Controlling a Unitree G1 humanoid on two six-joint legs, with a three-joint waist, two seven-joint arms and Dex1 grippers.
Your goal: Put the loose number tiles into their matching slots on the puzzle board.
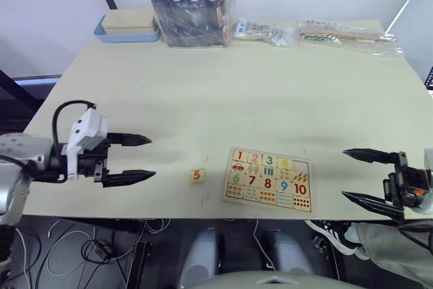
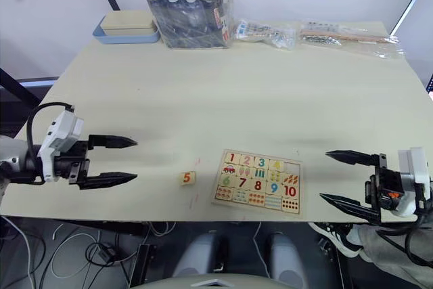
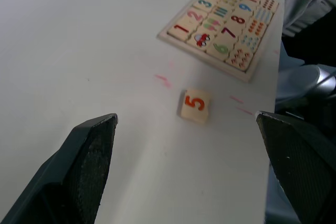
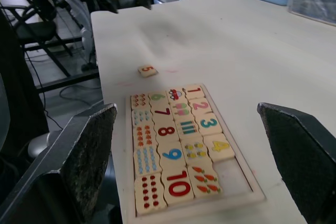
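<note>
The puzzle board [image 1: 268, 179] lies flat near the table's front edge, right of centre. Tiles 1 to 4 sit in its top row, and the slot [image 4: 231, 174] at that row's end is bare. One loose number tile [image 1: 197, 175], printed with an orange 5, rests on the table just left of the board, and shows again in the left wrist view [image 3: 195, 106]. My left gripper [image 1: 152, 157] is open, low over the table, a short way left of the tile and pointing at it. My right gripper [image 1: 344, 174] is open, just right of the board, holding nothing.
At the back left stands a blue tray with a beige box [image 1: 126, 26]. Beside it is a plastic bag around a dark box [image 1: 192, 9], and more clear bags [image 1: 345, 34] lie along the back edge. A person's shoe [image 1: 331, 231] shows below the front right edge.
</note>
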